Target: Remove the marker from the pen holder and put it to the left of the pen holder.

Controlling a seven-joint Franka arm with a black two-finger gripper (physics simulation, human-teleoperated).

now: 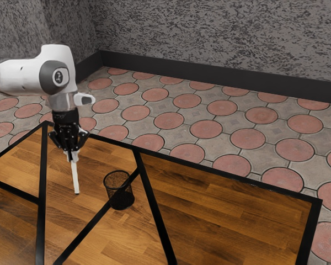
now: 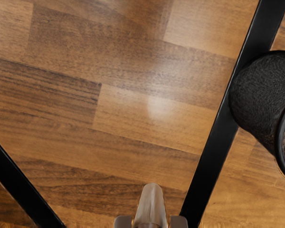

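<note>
Marker (image 1: 75,179), white, one: pinched by the gripper (image 1: 71,157), held below it nearly upright, lower end directed at the tabletop (image 1: 220,210). Pen holder (image 1: 121,199), black mesh: set apart from the marker, toward the exterior view's right.

From here I see a rounded white arm (image 1: 19,77), 1 dark-grey joint cap (image 1: 49,76) with a pale-ringed marking (image 1: 61,77), silvery wrist (image 1: 62,102), black housing (image 1: 65,117) below.

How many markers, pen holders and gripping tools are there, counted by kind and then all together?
Marker, white, held in the tool: 1
Pen holder, black mesh: 1
Tool: 1
Total: 3
</note>
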